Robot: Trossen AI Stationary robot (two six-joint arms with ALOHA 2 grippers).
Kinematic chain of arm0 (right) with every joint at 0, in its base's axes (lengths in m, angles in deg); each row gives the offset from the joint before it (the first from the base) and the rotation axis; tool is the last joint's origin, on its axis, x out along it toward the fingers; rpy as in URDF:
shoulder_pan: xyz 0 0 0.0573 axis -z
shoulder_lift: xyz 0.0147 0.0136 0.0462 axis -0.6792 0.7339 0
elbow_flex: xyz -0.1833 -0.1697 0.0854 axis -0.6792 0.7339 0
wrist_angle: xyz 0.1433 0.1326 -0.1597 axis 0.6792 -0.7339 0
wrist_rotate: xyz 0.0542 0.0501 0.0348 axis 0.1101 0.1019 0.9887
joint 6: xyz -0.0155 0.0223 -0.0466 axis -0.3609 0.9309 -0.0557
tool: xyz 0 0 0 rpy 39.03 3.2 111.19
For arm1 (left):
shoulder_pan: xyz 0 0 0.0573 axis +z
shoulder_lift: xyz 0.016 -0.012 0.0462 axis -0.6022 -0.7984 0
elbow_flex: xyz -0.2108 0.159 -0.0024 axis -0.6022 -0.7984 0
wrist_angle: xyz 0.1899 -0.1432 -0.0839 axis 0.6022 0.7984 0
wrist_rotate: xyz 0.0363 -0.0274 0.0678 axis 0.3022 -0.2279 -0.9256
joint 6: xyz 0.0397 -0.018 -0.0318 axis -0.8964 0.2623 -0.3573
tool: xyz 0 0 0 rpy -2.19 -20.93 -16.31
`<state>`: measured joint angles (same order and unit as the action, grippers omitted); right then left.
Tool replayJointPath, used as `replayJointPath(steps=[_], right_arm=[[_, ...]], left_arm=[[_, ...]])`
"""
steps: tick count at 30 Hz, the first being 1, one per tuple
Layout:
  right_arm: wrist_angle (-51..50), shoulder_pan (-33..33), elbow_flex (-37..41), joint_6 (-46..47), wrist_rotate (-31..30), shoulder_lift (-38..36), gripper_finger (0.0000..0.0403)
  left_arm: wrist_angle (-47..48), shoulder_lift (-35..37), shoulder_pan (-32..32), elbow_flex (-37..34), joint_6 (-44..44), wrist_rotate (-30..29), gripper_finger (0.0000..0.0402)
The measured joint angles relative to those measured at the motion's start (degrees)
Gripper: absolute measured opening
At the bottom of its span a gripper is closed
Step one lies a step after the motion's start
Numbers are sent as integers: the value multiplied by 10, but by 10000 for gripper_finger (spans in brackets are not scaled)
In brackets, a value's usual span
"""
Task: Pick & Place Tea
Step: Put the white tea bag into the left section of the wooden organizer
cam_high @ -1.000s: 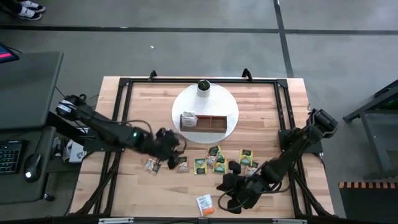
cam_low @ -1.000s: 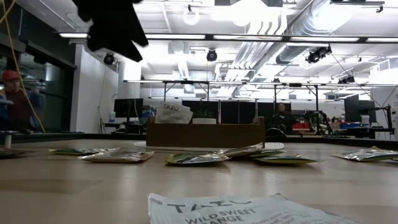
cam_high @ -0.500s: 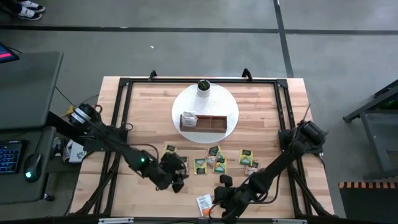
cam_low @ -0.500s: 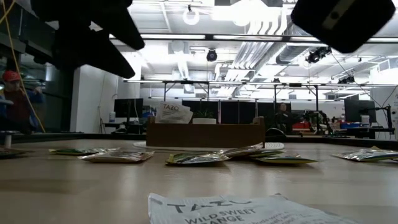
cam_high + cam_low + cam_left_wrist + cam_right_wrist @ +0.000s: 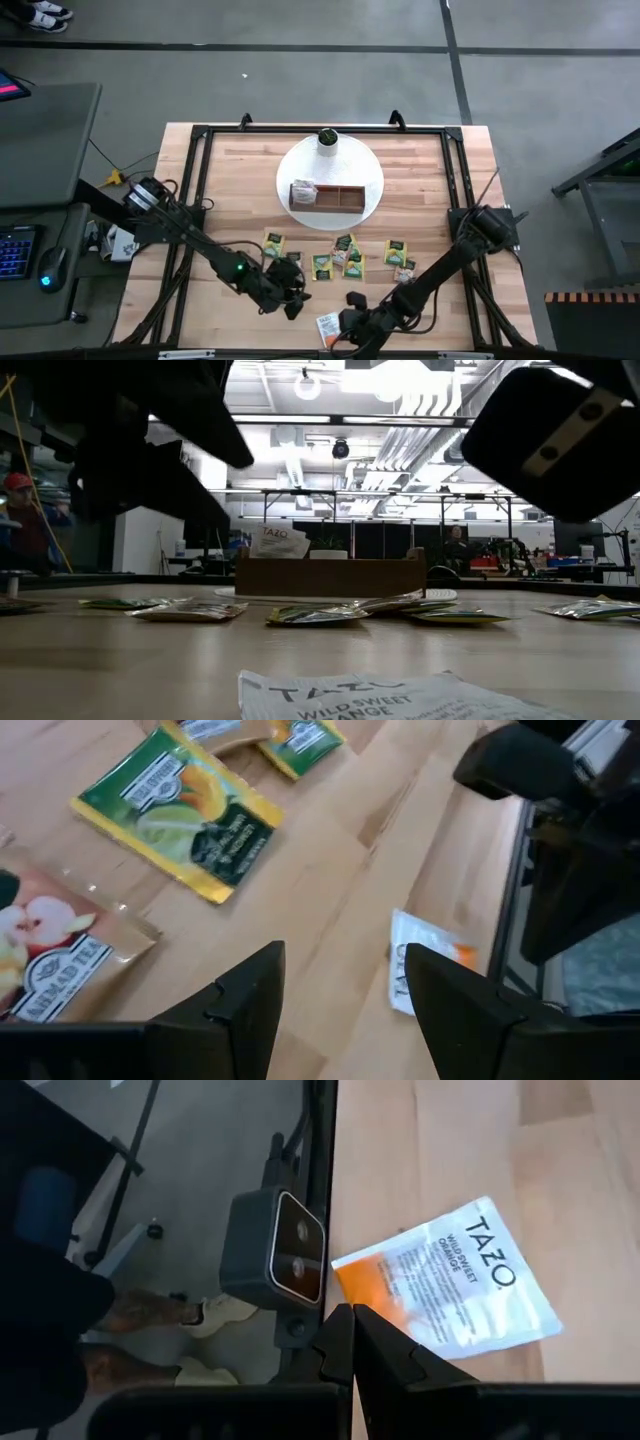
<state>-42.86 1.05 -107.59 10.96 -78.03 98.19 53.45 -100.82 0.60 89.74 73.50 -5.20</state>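
Note:
Several tea sachets lie flat on the wooden table, among them green ones [image 5: 322, 267] in the middle. A white and orange sachet [image 5: 328, 327] lies at the near edge. One sachet [image 5: 303, 192] stands in the left compartment of the wooden tray [image 5: 340, 203]. My left gripper [image 5: 345, 1010] is open, slanting down above bare table between a green sachet [image 5: 180, 815] and the white and orange one [image 5: 425, 975]. My right gripper [image 5: 350, 1342] is shut, above that sachet's orange end [image 5: 385, 1295].
The tray sits on a round white plate [image 5: 372, 165], with a white cylinder with a dark green top [image 5: 327, 139] at the plate's far side. A small camera [image 5: 275, 1260] is mounted on the table's near edge. The two arms are close together at the near middle.
Both arms have come down and toward the table's near edge. My left gripper has also gone right and rolled, staying open. My right gripper has gone left toward the white and orange sachet, staying shut. No sachet has moved.

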Motion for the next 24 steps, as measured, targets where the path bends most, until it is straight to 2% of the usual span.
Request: replayJointPath(steps=[15,24], right_arm=[[31,0,0,9,14,50,0],[37,3,-1,46,13,75,0]], left_arm=[[-1,0,0,0,14,4,207],[-1,0,0,0,63,49,207]])
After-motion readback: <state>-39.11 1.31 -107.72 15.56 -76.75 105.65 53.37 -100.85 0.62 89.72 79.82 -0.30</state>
